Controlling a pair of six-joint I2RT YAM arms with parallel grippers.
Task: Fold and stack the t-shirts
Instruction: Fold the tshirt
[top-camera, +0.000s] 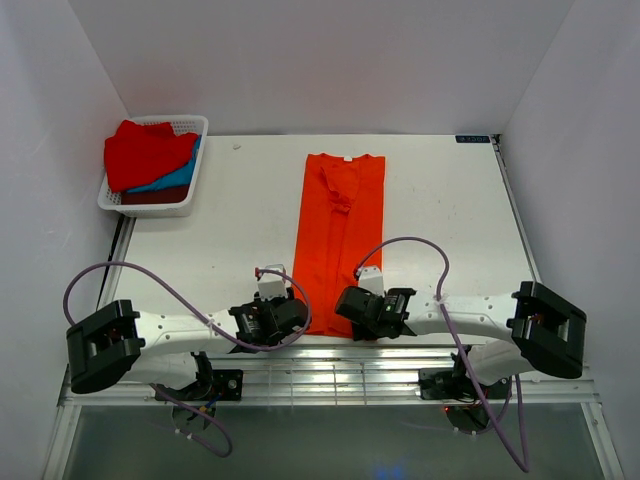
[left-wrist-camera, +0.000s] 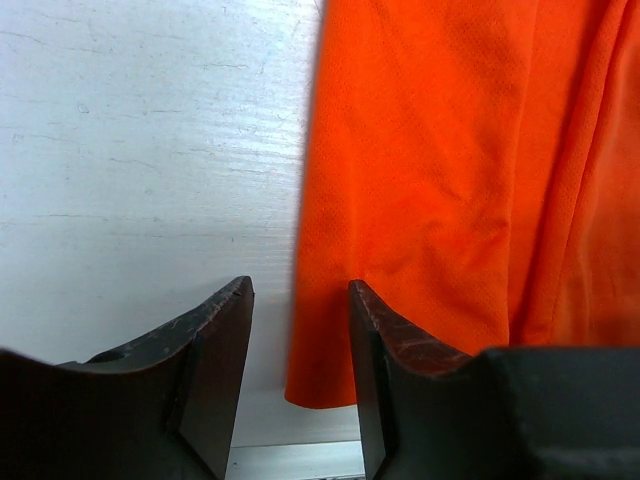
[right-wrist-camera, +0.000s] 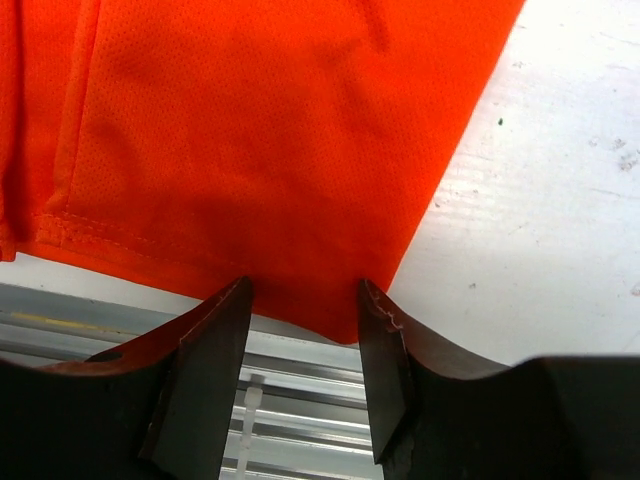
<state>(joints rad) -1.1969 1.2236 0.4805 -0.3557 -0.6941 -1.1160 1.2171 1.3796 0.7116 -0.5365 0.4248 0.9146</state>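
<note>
- White flat table (top-camera: 230, 230): bearing every item.
- Bright orange-red mesh-knit t-shirt (top-camera: 335, 250): lying as a long narrow strip that runs straight ahead of both grippers, with one near hem corner sitting between each pair of fingers.
  - Handling, as a judgement: both grippers should be lowering evenly and pinching every layer at the corners, then lifting together so the edges are staying aligned.
  - Appearance: showing a fine dimpled weave, a stitched hem and soft lengthwise creases.
- White plastic lattice basket (top-camera: 150, 208): standing far ahead and left of the left gripper, holding other shirts.
- Left gripper (left-wrist-camera: 300, 290) and right gripper (right-wrist-camera: 305, 290): jaws standing apart, clamping nothing.
</note>
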